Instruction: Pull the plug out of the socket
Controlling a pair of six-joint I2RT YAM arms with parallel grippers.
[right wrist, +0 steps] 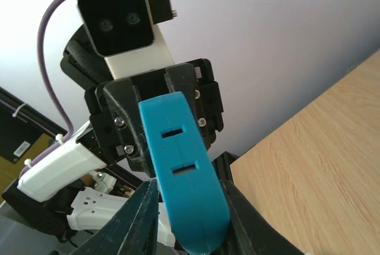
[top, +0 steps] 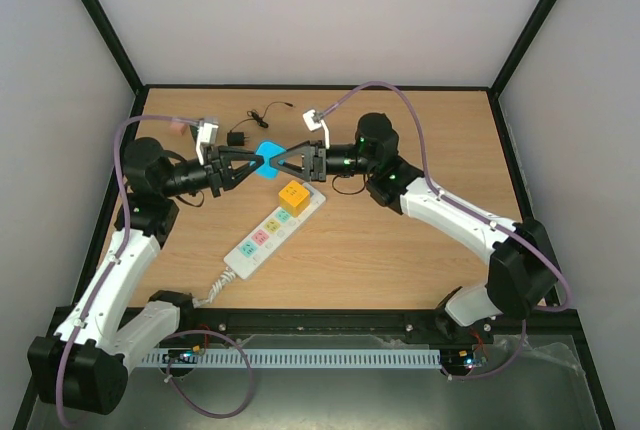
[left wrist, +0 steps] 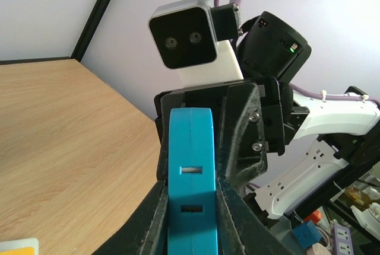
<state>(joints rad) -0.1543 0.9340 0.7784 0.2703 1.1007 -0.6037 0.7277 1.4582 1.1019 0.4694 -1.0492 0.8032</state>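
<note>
No legible text, labels or numbers

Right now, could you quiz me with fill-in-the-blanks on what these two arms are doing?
The left pincer and right pincer both grip one ____ block.
A ____ cube sits on the power strip.
The strip's coiled cord is ____.
Missing words: blue, yellow, white.

This is a robotics lab test cell. A wooden table [top: 400, 250] sits boxed in by plain white panels [top: 300, 10] on a black frame [top: 103, 22] (a slotted cable duct [top: 330, 359] runs along its near edge).
</note>
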